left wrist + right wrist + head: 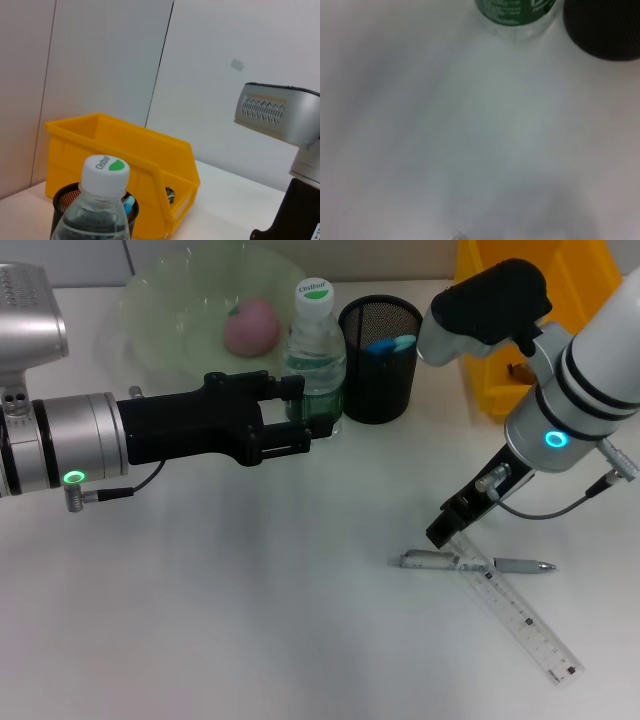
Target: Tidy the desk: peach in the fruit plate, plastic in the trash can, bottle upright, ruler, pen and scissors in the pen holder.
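The bottle (316, 350) stands upright on the white desk (250, 620), its white cap with the green mark on top, between the fruit plate (170, 300) and the black mesh pen holder (380, 358). The left gripper (297, 417) reaches in from the left side at the height of the bottle's lower half; its black fingers (285, 387) lie in front of the bottle, spread apart, not around it. The peach (251, 326) sits in the pale green plate just behind that arm. Something blue (388, 343) shows inside the pen holder, which stands just beside the bottle. Behind it, at the back right, is the yellow bin (500, 330).

The right gripper (447, 527) points down at the desk on the right, its tip at the far end of the clear ruler (520, 618), which lies flat and slanting away toward the front right. Whether that pincer is open or closed I cannot tell. The silver pen (470, 562) lies flat across the ruler's upper end, touching it.

From the left wrist, the bottle's cap (105, 171) shows close up, with the pen holder (62, 200) and the yellow bin (125, 165) behind it.
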Controlling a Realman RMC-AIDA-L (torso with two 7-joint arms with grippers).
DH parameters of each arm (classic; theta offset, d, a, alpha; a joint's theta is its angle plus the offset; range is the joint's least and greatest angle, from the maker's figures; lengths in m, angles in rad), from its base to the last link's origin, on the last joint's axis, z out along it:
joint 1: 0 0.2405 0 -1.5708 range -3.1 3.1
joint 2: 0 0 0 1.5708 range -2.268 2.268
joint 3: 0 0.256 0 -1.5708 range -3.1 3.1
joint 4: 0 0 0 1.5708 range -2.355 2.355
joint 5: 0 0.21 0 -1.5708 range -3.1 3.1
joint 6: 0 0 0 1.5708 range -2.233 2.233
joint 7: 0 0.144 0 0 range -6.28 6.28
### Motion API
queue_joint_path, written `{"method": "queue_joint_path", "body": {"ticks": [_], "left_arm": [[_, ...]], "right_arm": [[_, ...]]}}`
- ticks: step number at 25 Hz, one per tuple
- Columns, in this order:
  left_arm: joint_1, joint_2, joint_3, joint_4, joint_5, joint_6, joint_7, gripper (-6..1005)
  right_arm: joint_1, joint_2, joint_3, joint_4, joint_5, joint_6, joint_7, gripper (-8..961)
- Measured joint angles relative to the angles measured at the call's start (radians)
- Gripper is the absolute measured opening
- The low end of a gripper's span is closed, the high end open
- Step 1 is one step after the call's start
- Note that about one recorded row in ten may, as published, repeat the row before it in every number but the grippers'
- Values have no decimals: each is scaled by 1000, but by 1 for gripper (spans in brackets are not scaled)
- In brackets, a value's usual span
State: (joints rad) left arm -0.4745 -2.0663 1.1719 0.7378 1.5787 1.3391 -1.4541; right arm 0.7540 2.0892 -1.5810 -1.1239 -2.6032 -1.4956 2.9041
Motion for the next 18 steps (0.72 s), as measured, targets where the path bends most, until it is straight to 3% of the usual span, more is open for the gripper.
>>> {"method": "queue_joint_path", "body": {"ticks": [18], "left_arm": [[2,-1,0,0,1,-2,2,658]], "right_arm": [[1,0,-14,8,3,15,4,633]]}}
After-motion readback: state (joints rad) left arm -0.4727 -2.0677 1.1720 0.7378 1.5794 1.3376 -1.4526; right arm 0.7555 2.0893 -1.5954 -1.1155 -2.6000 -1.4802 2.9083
